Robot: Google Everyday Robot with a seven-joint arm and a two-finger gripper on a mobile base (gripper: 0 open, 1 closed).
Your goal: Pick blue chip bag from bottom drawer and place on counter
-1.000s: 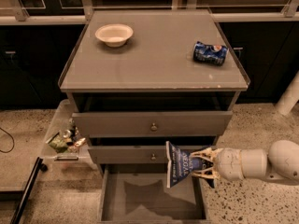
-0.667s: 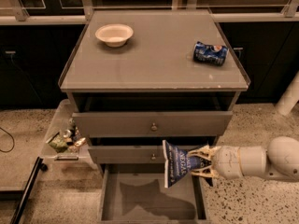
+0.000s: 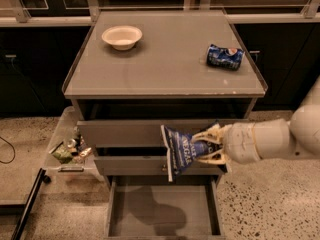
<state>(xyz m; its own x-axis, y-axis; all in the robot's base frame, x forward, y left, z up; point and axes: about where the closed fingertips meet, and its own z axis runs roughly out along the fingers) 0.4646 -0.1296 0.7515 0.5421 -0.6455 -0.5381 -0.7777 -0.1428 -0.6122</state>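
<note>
Camera view: the one view looks down on the cabinet from the near side.
Hand: the hand [image 3: 198,148] reaches in from the right and is closed on the blue chip bag [image 3: 181,151], one pale finger above it and one below.
Blue chip bag: it is in the air in front of the upper drawer fronts, above the bottom drawer [image 3: 165,209] and below the tabletop [image 3: 165,64]. It hangs tilted, with its lower end to the left.
Bottom drawer: pulled out toward the near side, its flat grey floor bare.
Tabletop: a white bowl [image 3: 122,36] sits far left and a crushed blue can [image 3: 225,57] far right. The middle and the near edge look free.
Step in hand: judged as the carry up from the drawer to the tabletop, with the pick done and the placing not yet done.
How to do it well: raise the bag until its hanging lower end is above the raised rim before moving toward the far side. Otherwise the foil may catch on the near edge.
Where to set it: the open middle, well apart from the can and the bowl, and far enough in that the bag does not overhang.
Release: lower until the bag rests on the surface, then open, since crinkly foil slides easily.
Risk: the grip holds one side of the bag, so a fast swing could twist it loose.
</note>
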